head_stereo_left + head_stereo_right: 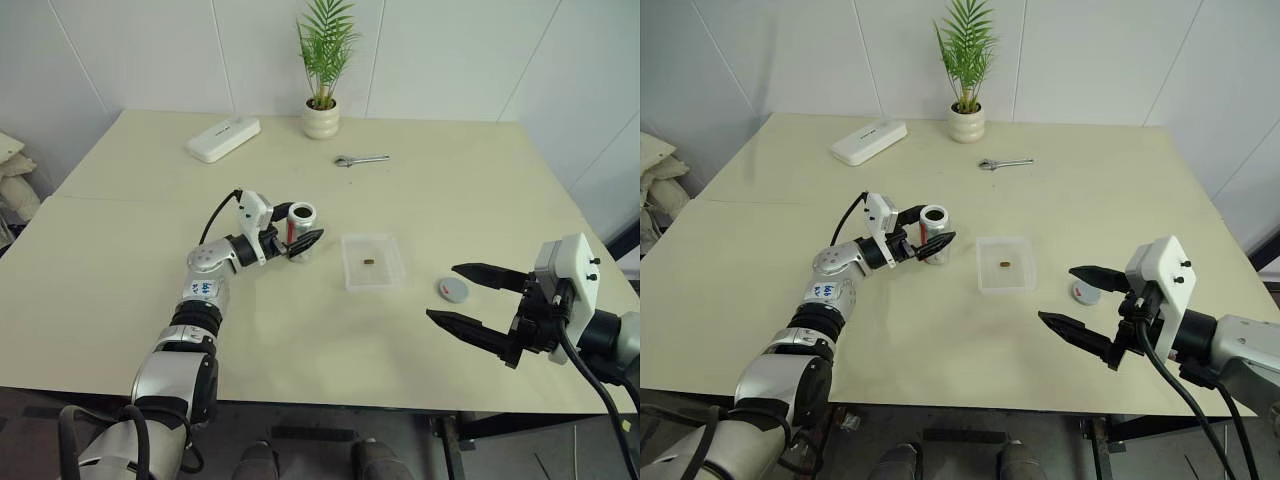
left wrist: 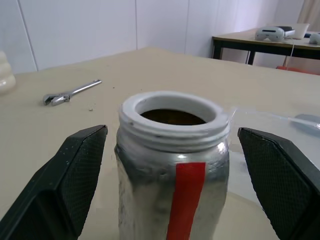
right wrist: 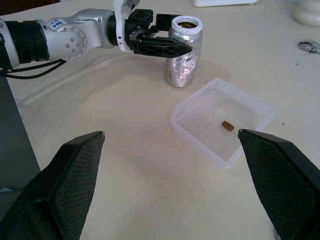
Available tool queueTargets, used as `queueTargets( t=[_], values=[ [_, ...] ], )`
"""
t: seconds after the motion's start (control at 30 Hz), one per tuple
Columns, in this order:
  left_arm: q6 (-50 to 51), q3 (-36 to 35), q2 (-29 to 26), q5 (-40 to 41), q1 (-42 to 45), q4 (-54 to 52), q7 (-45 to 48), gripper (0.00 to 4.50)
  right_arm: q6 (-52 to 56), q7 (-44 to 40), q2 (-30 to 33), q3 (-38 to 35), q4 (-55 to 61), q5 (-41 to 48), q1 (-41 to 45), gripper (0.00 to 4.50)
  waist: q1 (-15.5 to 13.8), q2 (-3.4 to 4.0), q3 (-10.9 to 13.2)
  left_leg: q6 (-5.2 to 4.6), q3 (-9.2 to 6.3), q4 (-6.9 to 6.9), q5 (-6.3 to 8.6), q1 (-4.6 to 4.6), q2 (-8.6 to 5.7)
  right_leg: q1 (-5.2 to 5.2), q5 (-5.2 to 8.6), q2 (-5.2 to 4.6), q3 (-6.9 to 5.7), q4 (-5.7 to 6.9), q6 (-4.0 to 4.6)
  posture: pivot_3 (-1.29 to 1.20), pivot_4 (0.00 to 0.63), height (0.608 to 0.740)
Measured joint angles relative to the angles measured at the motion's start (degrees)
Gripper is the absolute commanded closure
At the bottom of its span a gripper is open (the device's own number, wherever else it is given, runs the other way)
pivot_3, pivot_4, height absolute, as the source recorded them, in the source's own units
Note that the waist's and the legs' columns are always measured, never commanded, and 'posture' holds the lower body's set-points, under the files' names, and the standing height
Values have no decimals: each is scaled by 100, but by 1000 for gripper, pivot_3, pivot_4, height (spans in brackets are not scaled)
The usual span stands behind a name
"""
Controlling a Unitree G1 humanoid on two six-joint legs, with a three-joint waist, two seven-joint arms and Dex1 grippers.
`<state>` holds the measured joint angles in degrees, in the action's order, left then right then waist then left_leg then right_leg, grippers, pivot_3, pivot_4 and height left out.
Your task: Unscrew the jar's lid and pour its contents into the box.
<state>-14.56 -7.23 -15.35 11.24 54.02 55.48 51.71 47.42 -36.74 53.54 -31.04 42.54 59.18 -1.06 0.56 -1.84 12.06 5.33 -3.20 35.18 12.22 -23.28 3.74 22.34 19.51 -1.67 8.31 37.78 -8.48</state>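
Overall, I read the jar (image 1: 301, 230) standing upright on the table (image 1: 120, 260), uncapped, its white threaded mouth open and its red label stripe facing the left gripper (image 1: 296, 228). I saw that gripper's jaws spread, one black finger on each side of the jar; in the left wrist view a clear gap showed between each pad and the jar wall, so nothing was pinched.

From the jar, the box (image 1: 373, 261) sat near at about 4 o'clock in the head view. I noted one small brownish piece, the contents (image 1: 369, 262), lying on the box floor near its middle.

From the box, the lid (image 1: 453, 290) lay flat on the table at about 4 o'clock, apart from it, red patch upward.

I saw the right gripper (image 1: 462, 294) hanging above the table with its jaws spread wide and nothing between them; the lid lay beneath the gap between its fingertips.

From the jar, a wrench (image 1: 360, 160) lay at about 1 o'clock, a white oblong case (image 1: 223, 138) at about 11 o'clock, and a potted plant (image 1: 322, 105) at about 12 o'clock, near the far edge.
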Motion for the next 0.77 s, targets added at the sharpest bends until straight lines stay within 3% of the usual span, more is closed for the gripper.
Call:
queueTargets(
  t=[0.2,0.57,0.77],
  values=[
    [339,132,-277,2,-311,-610,260,46,-4,-59,51,-117,14,32,-123,0,43,0,0,0,3,-4,0,1,0,1,0,0,4,-3,0,0,150,740],
    [1681,156,-1833,418,-1177,-2064,1785,46,-18,-413,399,-330,-122,2,-175,0,136,0,0,0,8,-14,3,2,4,4,2,0,7,-12,4,0,150,740],
    [1973,-50,-2553,817,-1560,-2202,2786,46,-207,-846,524,-295,-547,-313,-11,0,129,-2,1,0,13,-15,6,0,7,9,5,0,9,-19,11,0,150,740]
  ],
)
